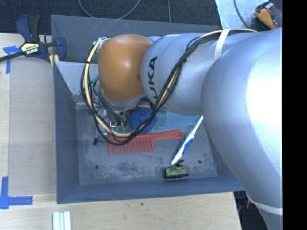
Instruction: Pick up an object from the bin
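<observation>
My gripper (113, 117) hangs low in the left middle of the bin, under the arm's orange cover. An orange-red comb (139, 143) lies just in front of it, teeth toward the bin's front wall, its left end nearly under the gripper. A round blue thing (142, 118) sits right beside the gripper on its right, partly hidden by cables. A small green piece (123, 127) peeks out at the gripper's base. I cannot tell whether the gripper touches any of them.
A white-handled brush (187, 143) lies slanted at the front right, a separate dark olive thing at its lower end near the front wall. A pale blue flat thing (168, 119) lies under the arm. The arm covers the bin's right and back.
</observation>
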